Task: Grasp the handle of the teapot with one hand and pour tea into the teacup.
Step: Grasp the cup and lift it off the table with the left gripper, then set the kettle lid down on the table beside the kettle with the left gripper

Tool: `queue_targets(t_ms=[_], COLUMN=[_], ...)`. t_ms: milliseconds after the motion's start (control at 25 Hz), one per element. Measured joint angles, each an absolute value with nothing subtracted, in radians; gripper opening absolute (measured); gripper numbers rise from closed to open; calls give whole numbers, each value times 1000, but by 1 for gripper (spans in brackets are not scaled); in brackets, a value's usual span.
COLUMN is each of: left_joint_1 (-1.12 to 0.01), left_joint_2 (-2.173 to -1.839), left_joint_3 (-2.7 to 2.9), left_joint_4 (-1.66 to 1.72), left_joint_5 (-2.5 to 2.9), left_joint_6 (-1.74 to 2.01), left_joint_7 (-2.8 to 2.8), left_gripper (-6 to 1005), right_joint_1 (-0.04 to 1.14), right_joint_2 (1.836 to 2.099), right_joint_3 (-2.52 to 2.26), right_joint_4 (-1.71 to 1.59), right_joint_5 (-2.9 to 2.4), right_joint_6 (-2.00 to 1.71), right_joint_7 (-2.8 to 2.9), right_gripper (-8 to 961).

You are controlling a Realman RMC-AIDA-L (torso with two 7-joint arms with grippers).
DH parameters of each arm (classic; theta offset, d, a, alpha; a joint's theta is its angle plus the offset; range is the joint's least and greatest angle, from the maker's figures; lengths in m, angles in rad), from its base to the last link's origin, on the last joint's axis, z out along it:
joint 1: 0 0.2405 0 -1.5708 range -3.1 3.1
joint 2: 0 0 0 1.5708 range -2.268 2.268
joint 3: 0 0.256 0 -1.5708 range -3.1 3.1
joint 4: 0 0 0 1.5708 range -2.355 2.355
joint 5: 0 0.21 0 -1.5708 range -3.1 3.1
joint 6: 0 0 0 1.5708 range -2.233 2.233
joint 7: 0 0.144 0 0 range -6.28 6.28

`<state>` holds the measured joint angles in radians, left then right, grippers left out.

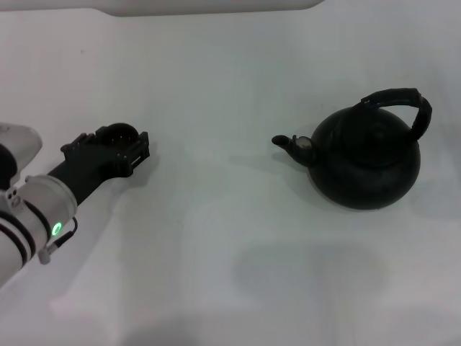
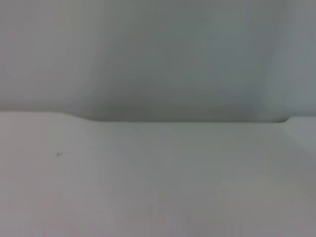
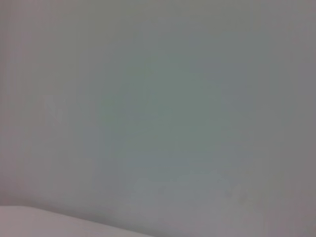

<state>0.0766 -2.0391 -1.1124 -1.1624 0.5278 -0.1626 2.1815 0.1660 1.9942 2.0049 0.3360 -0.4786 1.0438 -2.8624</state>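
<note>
The teapot [image 1: 367,162] stands on the white table at the right, a large round matte-black pot with its short spout [image 1: 282,141] pointing left. Its thick black arched handle [image 1: 400,99] curves over the top, with nothing touching it. At the left, my left gripper [image 1: 122,151] lies low over the table on its black wrist. The teacup [image 1: 119,133], a tiny round black cup, shows right at the gripper's far end; whether it is held or just beside it I cannot tell. Neither wrist view shows any of these things. My right gripper is out of view.
The white table [image 1: 230,245] stretches between the left gripper and the teapot. Its far edge [image 2: 187,120] meets a pale wall. A small dark speck [image 2: 59,154] marks the surface.
</note>
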Motion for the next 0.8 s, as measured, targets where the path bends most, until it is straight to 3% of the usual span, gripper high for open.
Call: queue_targets(t_ms=[200,480,800], left_joint_1=[36,-112,-310], left_joint_2=[-1989,-1917,-1898], left_joint_3=[-1035,-953,-871], left_joint_4=[-1245,-1237,-1145], left_joint_5=[521,450,379], left_joint_6=[-28,2,-7], left_joint_7=[2162,2090,2050], left_gripper=[716,717,716], right_joint_1=[171,179,188], right_joint_2=[1994,1994,1996], right_joint_3=[2005,2000,2000], right_joint_4=[336,336,337], right_joint_5=[-479,-479,-479], right_joint_6=[1032,1011,998], right_joint_7=[-2862,-2880,-2885], right_gripper=[793,793,793])
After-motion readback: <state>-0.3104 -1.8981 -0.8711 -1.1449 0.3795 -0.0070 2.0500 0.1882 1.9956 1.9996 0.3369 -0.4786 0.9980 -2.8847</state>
